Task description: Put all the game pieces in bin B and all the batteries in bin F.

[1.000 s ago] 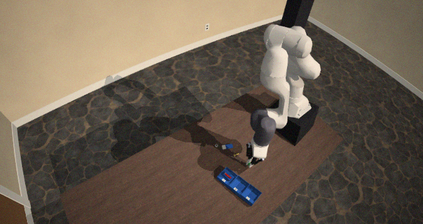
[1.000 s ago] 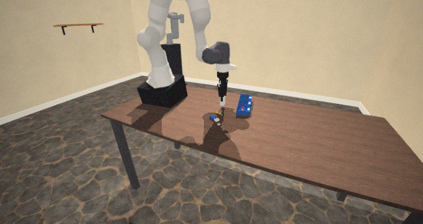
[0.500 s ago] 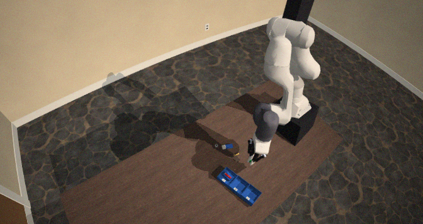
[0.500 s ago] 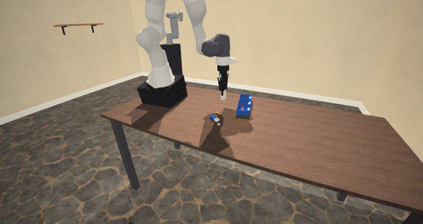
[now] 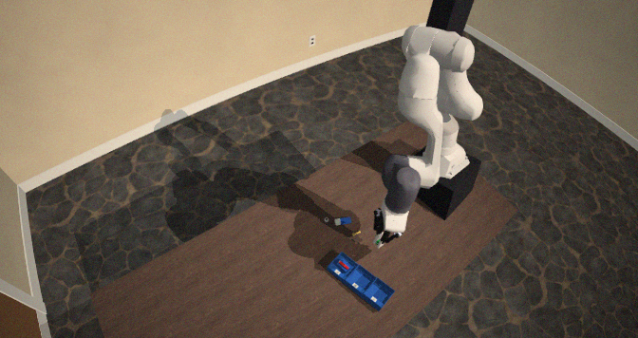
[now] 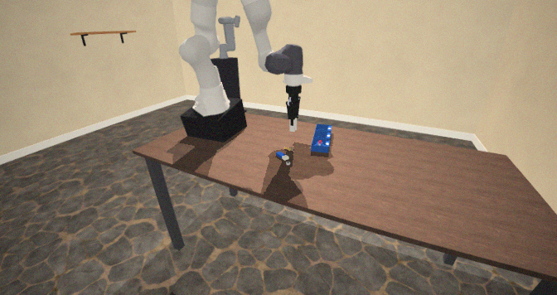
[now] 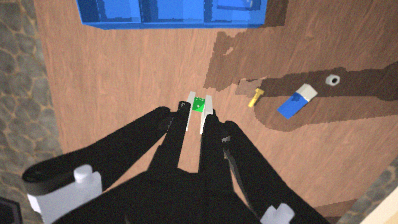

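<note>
Jaws pinch a green die (image 5: 378, 242) (image 7: 198, 104) between their pads, raised above the table (image 5: 214, 283) (image 6: 394, 181) (image 7: 100, 75), likely for dropping into one of the blue bins (image 5: 365, 293) (image 6: 321, 149) (image 7: 175, 25).

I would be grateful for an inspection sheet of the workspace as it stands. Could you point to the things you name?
Surface: brown wooden table (image 5: 214, 273) (image 6: 394, 181), partly in shadow.
Job's things: blue bins (image 5: 361, 279) (image 6: 321, 137) (image 7: 172, 25) in a row on the table, a red item (image 5: 344, 265) (image 6: 320, 142) in one end bin; labels unreadable. Green piece (image 5: 378, 242) (image 7: 198, 104) off the table.
Clutter: blue-and-white block (image 5: 344, 220) (image 6: 282, 156) (image 7: 297, 101), yellow bolt (image 5: 356, 234) (image 6: 288, 149) (image 7: 255, 98), grey nut (image 5: 327, 219) (image 6: 288, 163) (image 7: 333, 80).
Gripper (image 5: 379, 241) (image 6: 293, 129) (image 7: 198, 102): shut on the green piece.
Cables: nothing seen.
Surroundings: stone-patterned floor, beige walls, wall shelf (image 6: 104, 32).
</note>
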